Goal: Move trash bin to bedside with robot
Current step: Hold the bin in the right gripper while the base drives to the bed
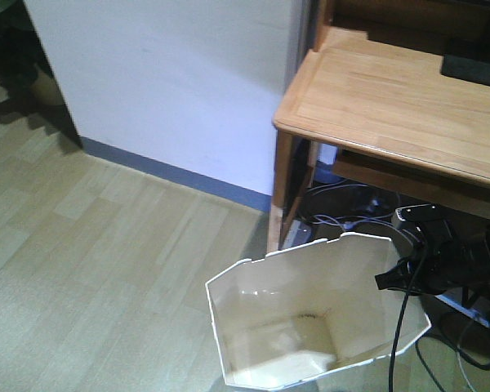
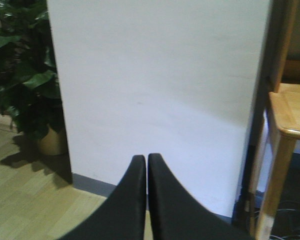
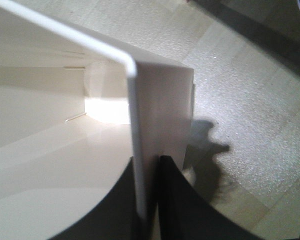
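Pinching the trash bin (image 1: 287,282) wall between its fingers, the right gripper (image 3: 147,161) holds it near the wooden desk (image 1: 392,106); the left gripper (image 2: 146,157) has its fingers pressed together, empty.

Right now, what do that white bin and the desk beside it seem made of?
The trash bin: likely thin plastic, smooth, slightly glossy; its wall looks sheet-thin where the right hand pinches it. The desk: wood or veneer, visible grain, satin sheen.

A home room: wooden desk (image 1: 392,98), plank floor (image 1: 106,269), potted plant (image 2: 20,75).
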